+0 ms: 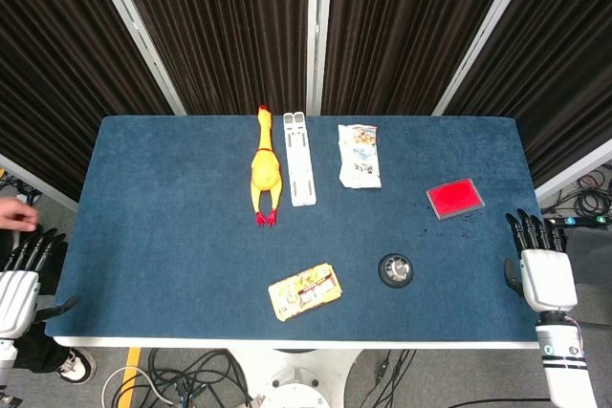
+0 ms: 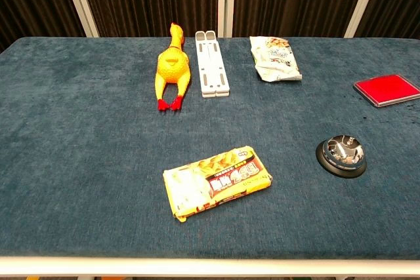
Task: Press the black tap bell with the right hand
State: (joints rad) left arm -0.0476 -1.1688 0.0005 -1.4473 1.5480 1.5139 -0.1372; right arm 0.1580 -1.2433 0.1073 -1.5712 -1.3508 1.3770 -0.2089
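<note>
The round black tap bell with a shiny metal dome (image 1: pixel 396 269) sits lower right of centre on the blue cloth-covered table (image 1: pixel 163 226), untouched. The right hand (image 1: pixel 543 269) hovers off the table's right edge, fingers straight and apart, holding nothing. The left hand (image 1: pixel 21 279) sits at the lower left edge, fingers spread, empty. A yellow snack packet (image 1: pixel 305 291) lies left of the bell, a flat red square pad (image 1: pixel 454 199) upper right of it.
</note>
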